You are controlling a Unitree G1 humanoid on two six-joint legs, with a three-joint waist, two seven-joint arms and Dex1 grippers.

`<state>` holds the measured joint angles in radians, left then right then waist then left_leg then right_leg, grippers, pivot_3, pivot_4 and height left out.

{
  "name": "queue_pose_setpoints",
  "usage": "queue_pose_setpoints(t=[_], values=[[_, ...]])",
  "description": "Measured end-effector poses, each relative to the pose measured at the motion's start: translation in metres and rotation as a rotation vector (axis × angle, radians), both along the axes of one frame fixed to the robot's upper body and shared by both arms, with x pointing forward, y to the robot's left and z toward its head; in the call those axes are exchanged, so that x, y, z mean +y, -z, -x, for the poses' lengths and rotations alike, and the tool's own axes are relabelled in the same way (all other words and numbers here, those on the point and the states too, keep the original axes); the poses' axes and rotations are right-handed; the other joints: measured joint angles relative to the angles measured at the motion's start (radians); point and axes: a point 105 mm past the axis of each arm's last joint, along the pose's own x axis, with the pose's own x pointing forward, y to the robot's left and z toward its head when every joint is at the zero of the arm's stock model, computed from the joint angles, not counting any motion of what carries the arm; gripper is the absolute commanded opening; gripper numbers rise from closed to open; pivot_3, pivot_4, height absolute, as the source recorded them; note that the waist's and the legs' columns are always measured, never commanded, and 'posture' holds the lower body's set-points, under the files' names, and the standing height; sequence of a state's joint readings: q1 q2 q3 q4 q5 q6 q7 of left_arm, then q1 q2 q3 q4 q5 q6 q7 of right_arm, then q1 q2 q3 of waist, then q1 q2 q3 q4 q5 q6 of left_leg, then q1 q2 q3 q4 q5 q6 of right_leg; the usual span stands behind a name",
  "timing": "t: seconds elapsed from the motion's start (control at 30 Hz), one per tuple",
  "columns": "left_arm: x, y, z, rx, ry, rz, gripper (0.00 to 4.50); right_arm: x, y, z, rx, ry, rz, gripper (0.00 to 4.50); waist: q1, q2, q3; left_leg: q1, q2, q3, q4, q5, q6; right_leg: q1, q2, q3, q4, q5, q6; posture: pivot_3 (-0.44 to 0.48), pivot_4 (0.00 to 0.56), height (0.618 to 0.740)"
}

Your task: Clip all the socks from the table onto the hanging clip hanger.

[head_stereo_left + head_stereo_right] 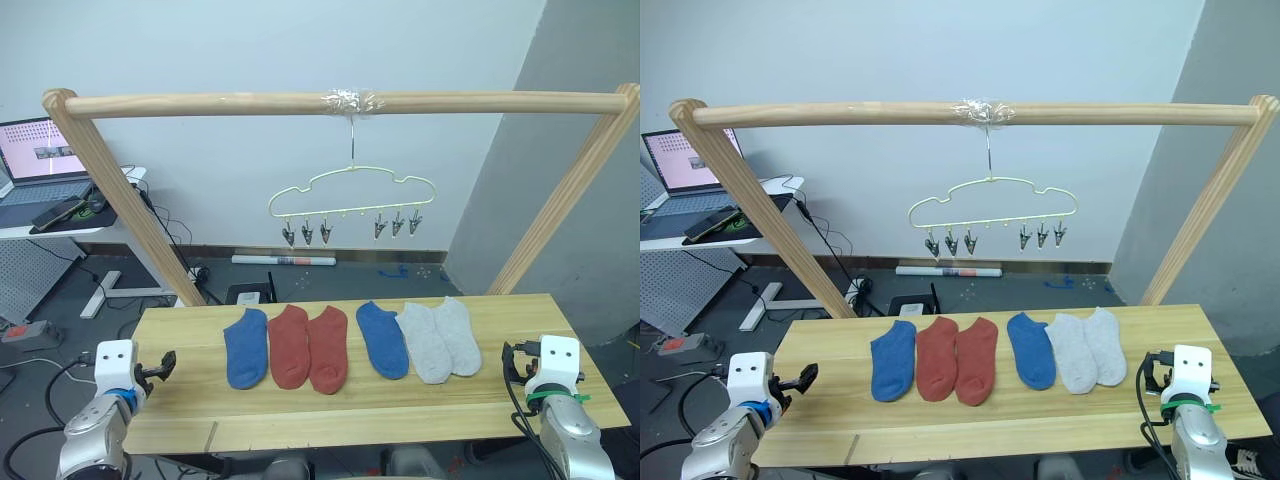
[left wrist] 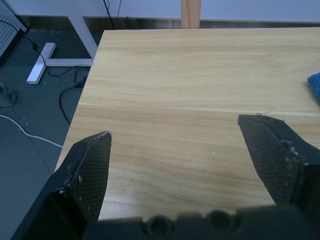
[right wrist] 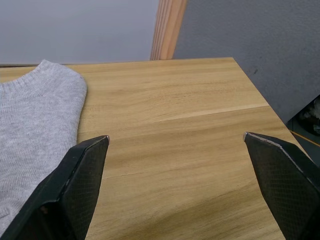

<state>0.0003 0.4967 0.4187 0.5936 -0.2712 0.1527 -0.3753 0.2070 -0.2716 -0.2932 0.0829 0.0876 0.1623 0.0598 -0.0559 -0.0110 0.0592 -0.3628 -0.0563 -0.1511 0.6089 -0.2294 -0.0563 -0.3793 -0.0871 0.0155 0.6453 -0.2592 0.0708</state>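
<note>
Head view: six socks lie in a row on the table, from the robot's left blue, red, red, blue, grey, grey, while the clip hanger hangs empty from the pole above them. Left wrist view: the left gripper is spread wide over bare wood near the table's left end, holding nothing. Right wrist view: the right gripper is likewise spread wide and empty, over the table just beside the outer grey sock.
</note>
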Motion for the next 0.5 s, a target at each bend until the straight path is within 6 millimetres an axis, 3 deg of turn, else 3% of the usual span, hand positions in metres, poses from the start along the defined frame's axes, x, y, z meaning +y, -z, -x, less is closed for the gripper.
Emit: queue_pose_setpoints(t=[0.5], values=[[0.007,-0.002,0.012,0.005,-0.032,-0.044,4.49,0.001,-0.005,-0.007,-0.027,0.013,0.006,4.50,0.011,0.000,0.000,0.000,0.000,0.000,0.000,0.000,0.000,0.000,0.000,0.000,0.000,0.000,0.000,-0.029,0.025,0.740]])
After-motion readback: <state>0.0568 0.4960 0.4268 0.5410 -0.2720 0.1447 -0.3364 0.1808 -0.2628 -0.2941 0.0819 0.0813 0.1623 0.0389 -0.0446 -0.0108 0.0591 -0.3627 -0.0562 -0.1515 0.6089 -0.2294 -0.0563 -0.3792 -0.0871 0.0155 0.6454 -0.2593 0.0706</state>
